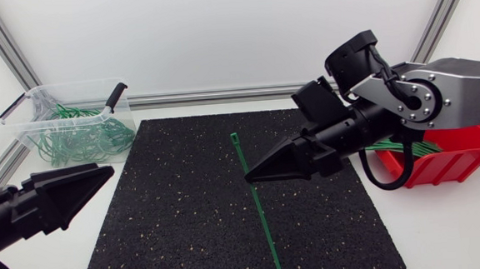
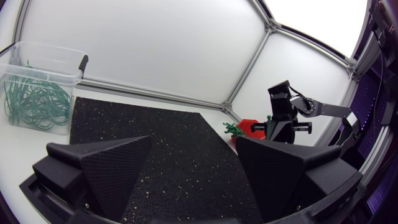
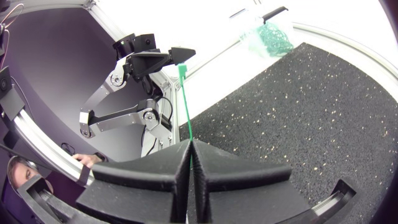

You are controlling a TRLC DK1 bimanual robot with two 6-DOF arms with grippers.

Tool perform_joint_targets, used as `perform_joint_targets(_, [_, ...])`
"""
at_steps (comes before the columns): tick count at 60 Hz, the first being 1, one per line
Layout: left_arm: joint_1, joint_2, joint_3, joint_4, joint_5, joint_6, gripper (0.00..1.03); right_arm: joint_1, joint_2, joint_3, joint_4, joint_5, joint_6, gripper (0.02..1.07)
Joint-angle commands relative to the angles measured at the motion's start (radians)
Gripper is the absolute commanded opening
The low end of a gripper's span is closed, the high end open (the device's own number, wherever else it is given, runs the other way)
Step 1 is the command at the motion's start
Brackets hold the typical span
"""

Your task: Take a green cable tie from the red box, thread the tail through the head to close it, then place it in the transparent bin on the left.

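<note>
I am holding my right gripper (image 1: pixel 252 175) over the black mat (image 1: pixel 186 213), its two fingers pressed together and clamping a green cable tie (image 1: pixel 267 233) partway along its length. The tie is sticking out straight on both sides of the fingertips, one end pointing toward the back of the table and the other running toward the near edge. My left gripper (image 1: pixel 100 174) is hovering at the mat's left edge with its fingers standing apart and gripping nothing. The red box (image 1: pixel 466 150) is sitting at the right behind my right arm, with more green ties (image 1: pixel 416 149) lying in it. The transparent bin (image 1: pixel 33 101) is standing at the back left, holding looped green ties (image 1: pixel 82 140).
</note>
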Motion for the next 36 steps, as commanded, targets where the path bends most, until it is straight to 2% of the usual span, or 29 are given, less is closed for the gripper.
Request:
perform_joint_targets(1, [-0.001, 0.064, 0.069, 0.018, 0.061, -0.019, 0.92, 0.01, -0.048, -0.064, 0.129, -0.005, 0.131, 0.08])
perform_joint_targets(5, [-0.006, 0.116, 0.099, 0.029, 0.128, -0.015, 0.92, 0.012, -0.066, -0.09, 0.223, 0.005, 0.183, 0.08])
perform_joint_targets(11, [-0.032, 0.176, 0.128, 0.041, 0.231, 0.011, 0.92, 0.021, -0.066, -0.099, 0.298, 0.004, 0.235, 0.08])
perform_joint_targets(28, [-0.115, 0.268, 0.198, 0.095, 0.366, 0.061, 0.92, 0.042, -0.012, -0.084, 0.362, -0.033, 0.26, 0.08])
perform_joint_targets(36, [-0.194, 0.361, 0.232, 0.155, 0.397, 0.061, 0.92, 0.047, -0.005, -0.084, 0.378, -0.039, 0.26, 0.08])
